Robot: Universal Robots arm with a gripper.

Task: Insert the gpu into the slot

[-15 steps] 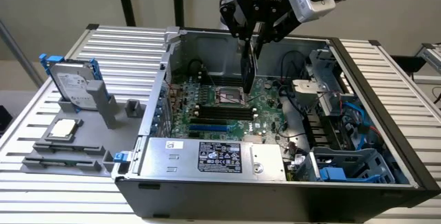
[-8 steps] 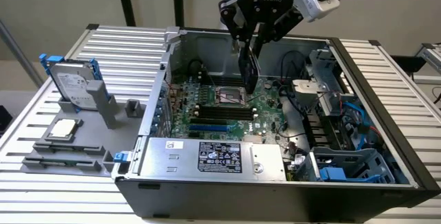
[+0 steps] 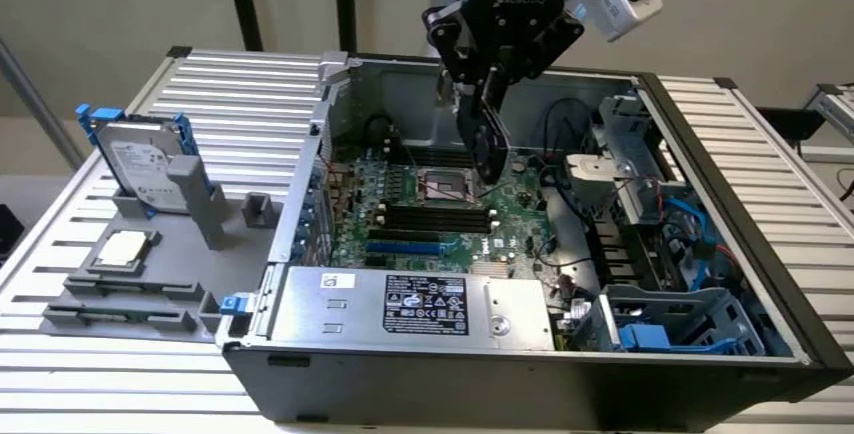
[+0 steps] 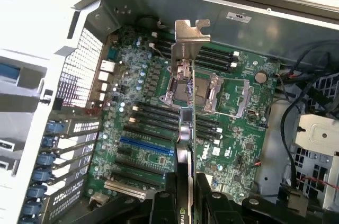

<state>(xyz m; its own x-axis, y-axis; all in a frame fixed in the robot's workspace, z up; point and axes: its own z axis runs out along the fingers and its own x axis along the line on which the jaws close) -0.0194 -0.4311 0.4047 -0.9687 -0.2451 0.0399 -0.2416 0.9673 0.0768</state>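
End effector (image 3: 478, 102) grips the gpu (image 3: 487, 149) edge-on, card hanging beneath it, clear of the slot (image 4: 146, 147).

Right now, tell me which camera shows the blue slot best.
The wrist view: the slot lies along its whole length on the motherboard, uncovered by the gpu. The exterior view shows the slot as a shorter blue strip just behind the power supply.
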